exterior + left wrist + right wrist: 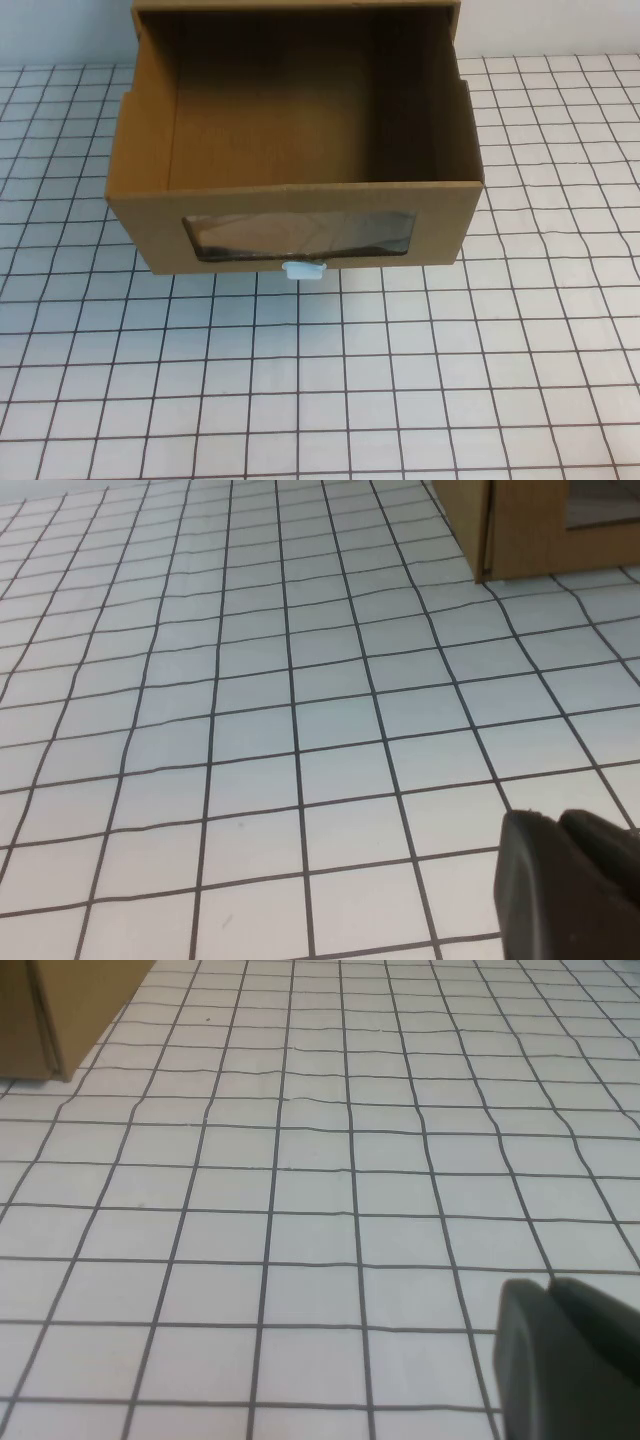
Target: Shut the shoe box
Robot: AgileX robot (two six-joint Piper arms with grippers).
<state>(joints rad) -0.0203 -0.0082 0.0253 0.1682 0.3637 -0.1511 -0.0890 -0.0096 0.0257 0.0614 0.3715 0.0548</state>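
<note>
Item, left gripper [565, 880]: dark, seen only in its own wrist view, held low over bare table well short of the box; jaw state could not be told. Item, right gripper [570, 1360]: likewise dark, low over the table, well short of the box on its other side; jaw state could not be told. Neither gripper appeared in the high view.

Item, brown cardboard drawer-style shoe box [300, 190]: stood at the far middle of the table, its drawer pulled well out toward the robot, interior open and apparently empty. Clear rectangular window [298, 236] in the drawer front; small white pull tab [303, 270] just below the window.

Progress, as judged: nothing done; the whole push of the drawer back into its sleeve remained.

Item, white table surface with dark grid lines [400, 380]: extended on every side of the box. Beyond the box, a plain pale wall [550, 25].
</note>
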